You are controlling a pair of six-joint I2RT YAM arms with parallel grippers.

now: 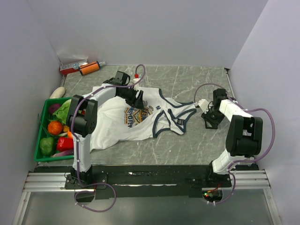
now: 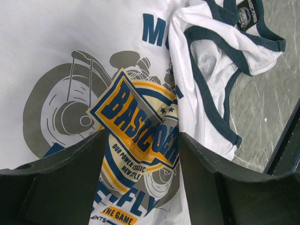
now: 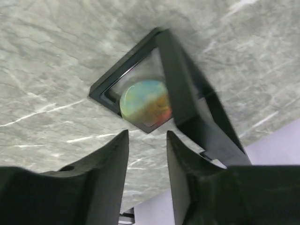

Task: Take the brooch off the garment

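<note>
On veined grey stone [image 1: 197,140] lie a crumpled jersey [image 1: 112,126] and round, iridescent brooch [image 3: 145,103].

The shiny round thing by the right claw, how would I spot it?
Look at the grey marble table, right of the white jersey. By the right claw lies a black square frame. The disc inside is the only rainbow-shimmery thing there.

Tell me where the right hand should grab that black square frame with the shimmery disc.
Likely from above, across two opposite rails of the black square frame. It sits corner-on to the open right hand, so turn the wrist; avoid the shimmery round disc.
</note>
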